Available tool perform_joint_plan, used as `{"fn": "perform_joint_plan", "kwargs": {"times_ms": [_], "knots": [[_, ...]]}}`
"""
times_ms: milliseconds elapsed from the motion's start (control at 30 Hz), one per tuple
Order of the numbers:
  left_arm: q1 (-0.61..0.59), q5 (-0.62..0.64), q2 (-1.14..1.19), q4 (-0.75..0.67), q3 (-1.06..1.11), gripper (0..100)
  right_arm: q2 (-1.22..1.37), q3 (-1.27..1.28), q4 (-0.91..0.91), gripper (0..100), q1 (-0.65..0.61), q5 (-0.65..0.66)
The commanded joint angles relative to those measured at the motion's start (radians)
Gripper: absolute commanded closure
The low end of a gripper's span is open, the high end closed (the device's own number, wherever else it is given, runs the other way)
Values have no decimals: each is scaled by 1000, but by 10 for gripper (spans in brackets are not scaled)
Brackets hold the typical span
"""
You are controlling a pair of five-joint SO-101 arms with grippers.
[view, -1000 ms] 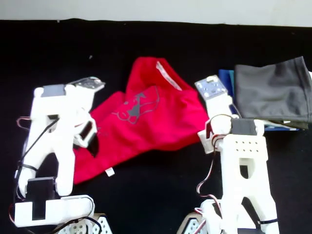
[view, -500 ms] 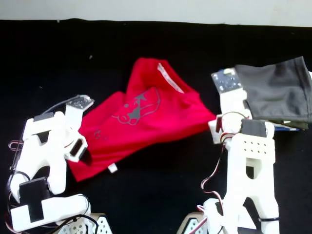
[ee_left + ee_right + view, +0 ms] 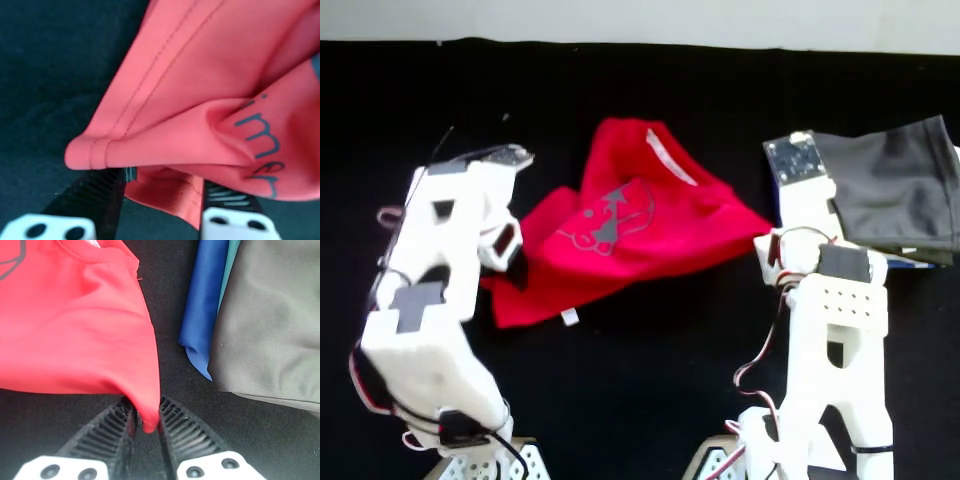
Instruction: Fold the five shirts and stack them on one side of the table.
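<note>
My right end effector (image 3: 145,422) pinches only the very tip of a corner of the red shirt (image 3: 640,240), so a hard pull could slip it free. My left end effector (image 3: 162,187) is part open around a bunched hem of several layers, which I judge could give a crooked fold. The shirt lies crumpled on the table (image 3: 650,400) just left of the stack, and a wide swing there could snag the stack's edge. I count one red shirt and two arms. In the stack I count a grey shirt (image 3: 895,190), a blue shirt (image 3: 205,305) and a teal edge (image 3: 225,275); a fifth I cannot tell.
</note>
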Motion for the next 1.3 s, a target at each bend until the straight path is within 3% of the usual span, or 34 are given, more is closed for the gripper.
{"fn": "perform_joint_plan", "kwargs": {"times_ms": [0,167,333,533,800,1000,1267], "knots": [[19,11,19,169,-197,837,-19,-2,-13,993,10,6],[27,12,-110,270,-183,828,-19,-2,-13,993,7,6],[25,11,-320,261,45,810,-19,-2,-12,993,7,8],[21,91,-463,12,380,803,-19,-1,-12,993,7,8],[22,107,-461,-170,559,803,-19,41,-12,993,7,12],[25,107,-461,-252,633,803,-21,33,-12,993,7,12],[42,107,-461,-255,657,809,-21,39,-12,993,-10,9]]}}
